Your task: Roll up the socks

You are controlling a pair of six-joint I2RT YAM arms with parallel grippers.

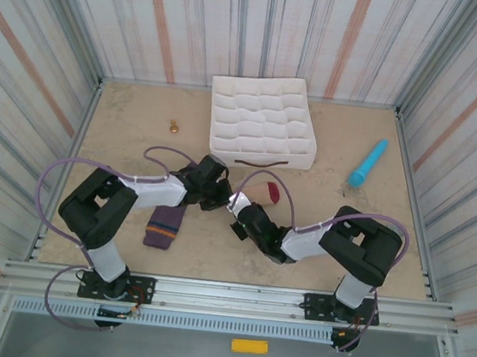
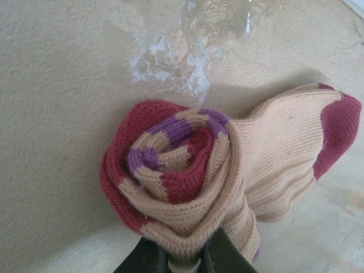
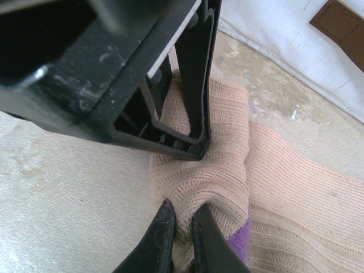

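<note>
— Clamped hard, the left gripper [image 2: 185, 256] has the beige sock [image 2: 278, 148] by the bottom edge of its roll.
— And look at that roll: a tight knitted spiral, ribbed beige wound with dark red and purple bands, the red toe flaring out to the right.
— Over to the right gripper [image 3: 185, 215]: fingers nearly together, nipping a soft ridge of the same ribbed beige knit.
— Just beyond it, one black finger of the left gripper presses down into the fabric.
— From above, both grippers meet at that sock mid-table [image 1: 133, 123], just in front of the white box [image 1: 262, 121].
— Soft fabric walls on that box, with a brown tab.
— The purple sock [image 1: 164, 226] lies flat under the left arm, striped end toward the front edge, apart from both grippers.
— All on a pale, mottled tabletop.
</note>
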